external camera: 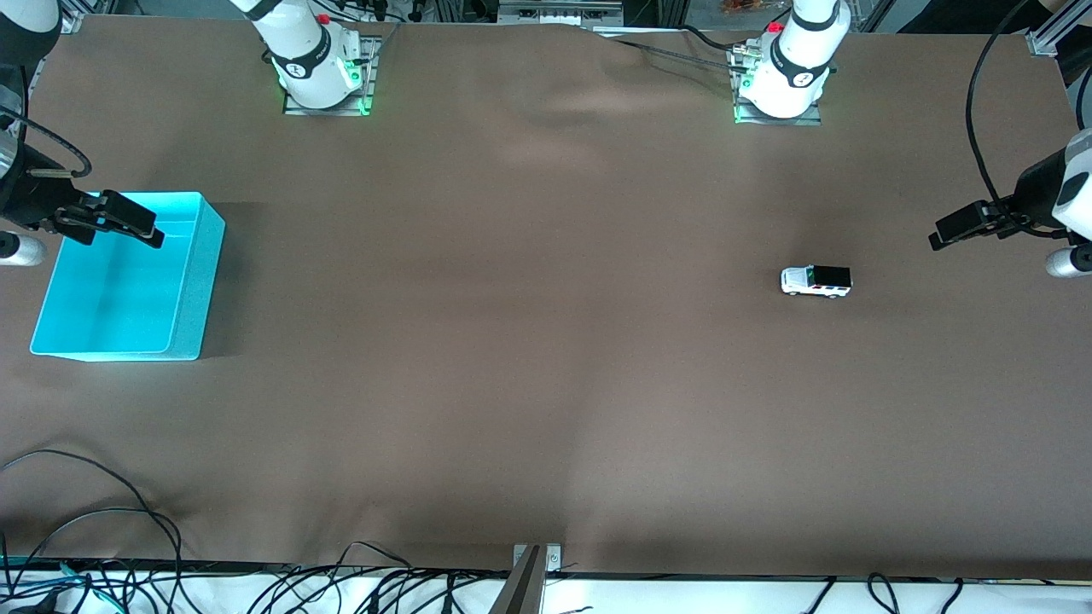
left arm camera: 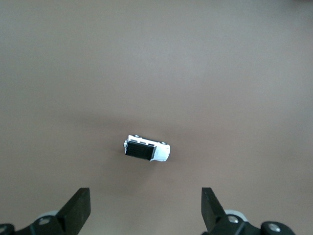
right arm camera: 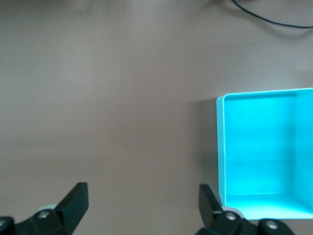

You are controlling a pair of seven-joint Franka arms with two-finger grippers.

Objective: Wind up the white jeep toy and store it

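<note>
Cables [external camera: 102, 546] trail along the bench [external camera: 529, 358] edge nearest the front camera. The jeep [external camera: 816, 280] sits on its wheels toward the left arm's end, well apart from the bin [external camera: 128, 277] at the right arm's end. Left gripper [external camera: 943, 234] hangs near the jeep; its wrist view shows jaws spread, jeep [left arm camera: 146, 149] between them farther off. Right gripper [external camera: 145, 234] hovers over the bin; its wrist view shows jaws spread, and only 2 bin [right arm camera: 220, 147] corners.
</note>
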